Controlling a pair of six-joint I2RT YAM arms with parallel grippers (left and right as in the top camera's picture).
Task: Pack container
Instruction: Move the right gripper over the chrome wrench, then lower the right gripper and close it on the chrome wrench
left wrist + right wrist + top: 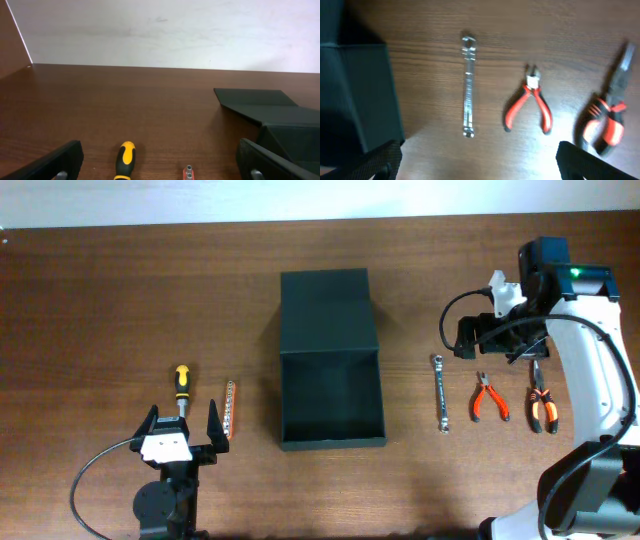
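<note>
The container point(332, 444) is a dark green-black box in the middle of the table, open, with its flap lid lying back. It also shows in the left wrist view point(272, 110) and the right wrist view point(355, 95). My left gripper point(184, 430) is open and empty, just in front of a yellow-black screwdriver point(182, 383) and an orange bit holder point(229, 423). My right gripper point(498, 345) is open and empty, held above a silver wrench point(440, 392), red pliers point(489, 397) and orange-black pliers point(541, 408).
In the left wrist view the screwdriver point(125, 159) and the bit holder point(188, 172) lie between the fingers point(160, 167). In the right wrist view the wrench point(468, 85), red pliers point(530, 102) and orange-black pliers point(607, 122) lie beyond the fingers point(480, 165).
</note>
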